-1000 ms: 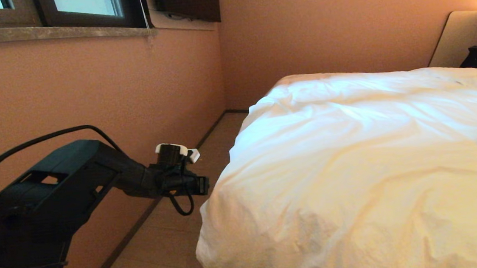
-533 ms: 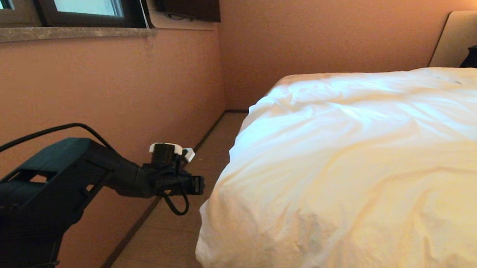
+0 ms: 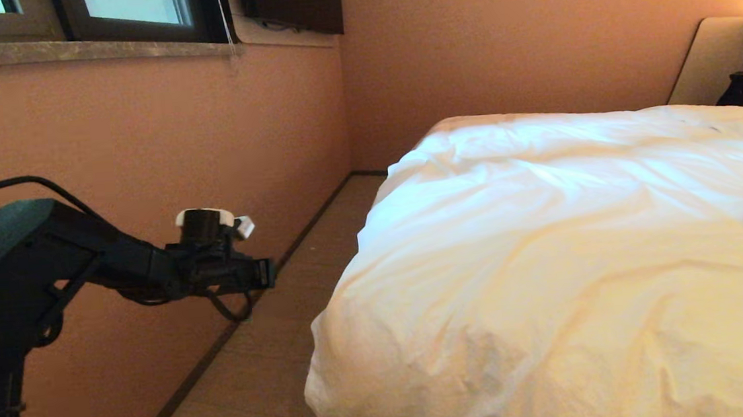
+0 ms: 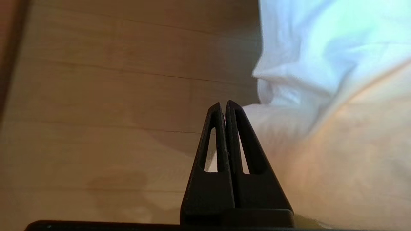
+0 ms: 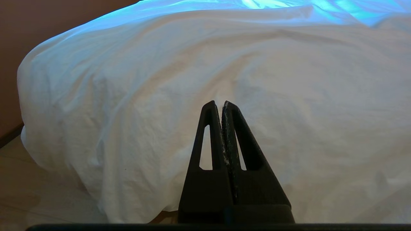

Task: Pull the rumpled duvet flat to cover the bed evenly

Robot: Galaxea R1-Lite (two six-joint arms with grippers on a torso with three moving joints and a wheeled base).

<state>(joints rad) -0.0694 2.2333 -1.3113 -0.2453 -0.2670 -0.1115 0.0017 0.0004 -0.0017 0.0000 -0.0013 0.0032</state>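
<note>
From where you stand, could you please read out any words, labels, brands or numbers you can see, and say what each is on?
None: no readable text shows in any view.
The duvet is plain white, with no tag or print in sight.
The left gripper and right gripper bear no markings.
The wall and floor carry no signs.

A bedroom: bed [image 3: 717, 55] under white duvet [image 3: 547, 254] (window [image 3: 130, 9] above).
</note>
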